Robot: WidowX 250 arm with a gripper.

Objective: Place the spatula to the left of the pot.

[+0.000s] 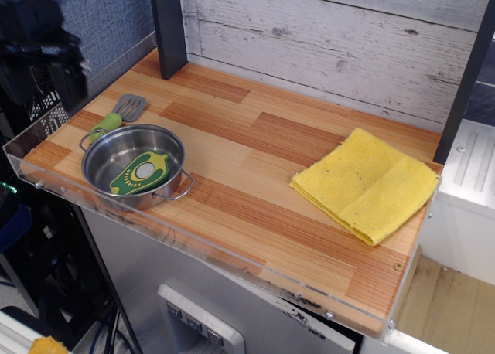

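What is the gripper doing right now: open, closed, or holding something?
Gripper: only a dark blur at the top left edge, but open. It holds nothing visible; the spatula lies on the table beside the pot.

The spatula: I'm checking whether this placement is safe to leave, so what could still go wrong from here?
The spatula lies behind and left of the pot, its green handle very near the pot's wire loop, so a nudge to the pot could shift it. Both sit near the table's left edge, where only a low clear rim guards against a fall. The gripper is a dark blur at the left edge; a swing back across might clip either one.
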